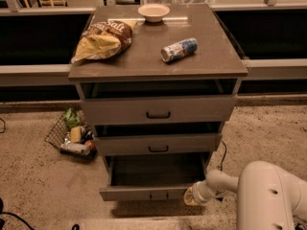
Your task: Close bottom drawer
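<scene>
Down at the foot of the desk, the bottom drawer stood pulled well out, its wide shallow tray dark inside, its flat front jutting past the middle drawer above. The gripper sat at the right-hand end of that front, touching it or just beside it, and whether it was clenched or released could not be told. The drawer looked stiff and rigid, nothing fragile about it. It was probably light too, since nothing showed in the tray, so a flat push should have done and no real grasp was called for. The best spot to press looked to be near the small dark handle at centre, because a shove at the far right corner risked skewing the tray and jamming it. Up top a chip bag, a bowl and a can lay on the desk, so a gentle, even push seemed wise
</scene>
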You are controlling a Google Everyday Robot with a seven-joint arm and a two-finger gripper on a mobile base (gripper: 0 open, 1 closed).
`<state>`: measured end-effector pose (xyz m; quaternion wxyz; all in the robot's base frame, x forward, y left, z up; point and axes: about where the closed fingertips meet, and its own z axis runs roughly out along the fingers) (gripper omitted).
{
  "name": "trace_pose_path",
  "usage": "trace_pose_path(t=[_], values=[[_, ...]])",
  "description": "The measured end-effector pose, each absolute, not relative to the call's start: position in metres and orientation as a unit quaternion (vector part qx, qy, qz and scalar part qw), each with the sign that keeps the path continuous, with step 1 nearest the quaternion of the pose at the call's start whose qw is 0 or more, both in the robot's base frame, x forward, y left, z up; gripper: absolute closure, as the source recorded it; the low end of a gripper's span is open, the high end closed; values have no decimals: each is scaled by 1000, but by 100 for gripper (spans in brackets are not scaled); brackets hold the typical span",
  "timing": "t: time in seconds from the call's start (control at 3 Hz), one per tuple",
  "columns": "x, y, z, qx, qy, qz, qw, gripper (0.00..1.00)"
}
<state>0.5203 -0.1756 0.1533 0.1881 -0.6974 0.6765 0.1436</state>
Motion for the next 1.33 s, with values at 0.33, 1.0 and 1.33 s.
trace_pose_path(t=[0.33, 1.0, 1.33], values=[[545, -189, 153, -683, 688, 114, 215, 100], [569, -201, 152, -670, 694, 101, 243, 82], [569, -201, 152, -670, 694, 101, 243, 51]])
